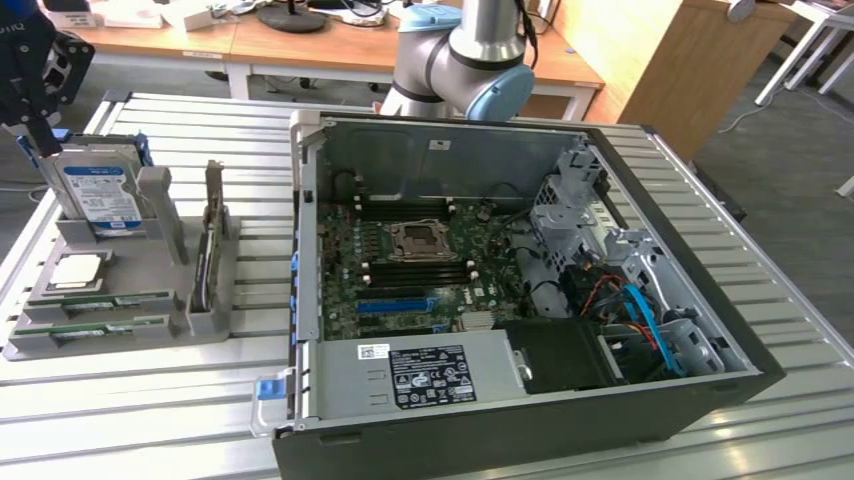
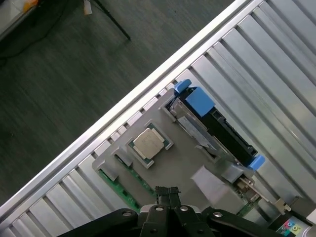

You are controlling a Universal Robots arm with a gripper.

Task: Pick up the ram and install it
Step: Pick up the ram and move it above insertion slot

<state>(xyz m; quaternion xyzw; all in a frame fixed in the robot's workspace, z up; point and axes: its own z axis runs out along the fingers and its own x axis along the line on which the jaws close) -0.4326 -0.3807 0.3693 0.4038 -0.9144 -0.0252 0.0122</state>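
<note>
The black gripper (image 2: 168,190) hangs above the grey plastic parts holder (image 1: 203,318), its fingers pressed together and holding nothing. The ram is in the holder's low front slots: one long, thin green ram stick (image 1: 131,299) lies flat, with the second ram stick (image 1: 114,326) just beside it, both apart from the gripper. A square silver CPU chip (image 1: 78,270) lies in the holder behind them, and a blue-labelled hard drive (image 1: 100,190) stands upright at the holder's back. The open dark computer case (image 1: 534,400) stands just beside the holder, on the exterior view's right.
</note>
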